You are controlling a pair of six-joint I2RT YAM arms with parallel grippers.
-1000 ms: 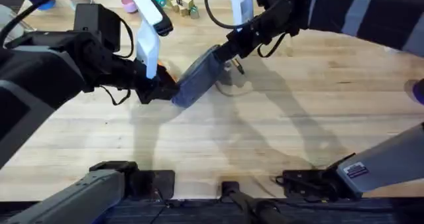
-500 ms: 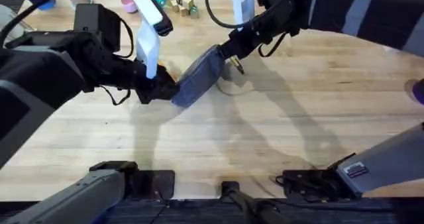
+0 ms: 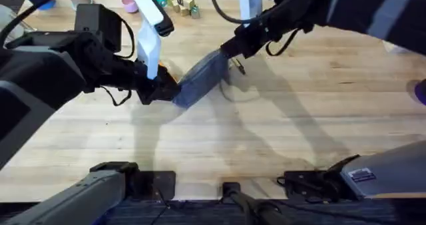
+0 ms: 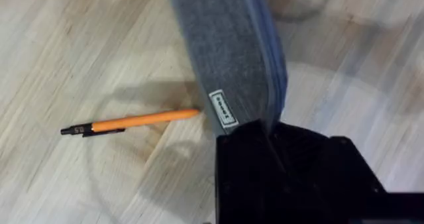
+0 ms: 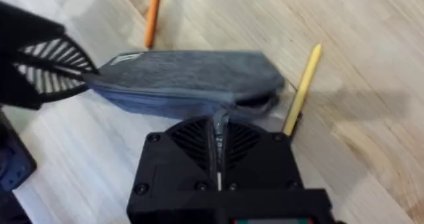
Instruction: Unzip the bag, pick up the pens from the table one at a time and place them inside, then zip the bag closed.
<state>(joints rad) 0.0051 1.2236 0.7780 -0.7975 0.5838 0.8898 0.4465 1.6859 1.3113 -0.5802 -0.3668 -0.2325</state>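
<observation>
Bag point(image 3: 200, 82) held taut between grippers, likely for unzipping. One end clamped by left gripper point(image 3: 163, 90); zipper pull at far end pinched by right gripper point(image 5: 218, 128). Both pens point(image 4: 129, 122) left on table point(image 3: 266, 145), one beside each gripper.

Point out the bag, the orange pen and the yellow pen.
bag point(image 5: 185, 71): right wrist view, middle of its grey fabric side.
orange pen point(image 4: 142, 120): left wrist view, mid-barrel.
yellow pen point(image 5: 303, 88): right wrist view, mid-barrel, beside the bag's end.
</observation>
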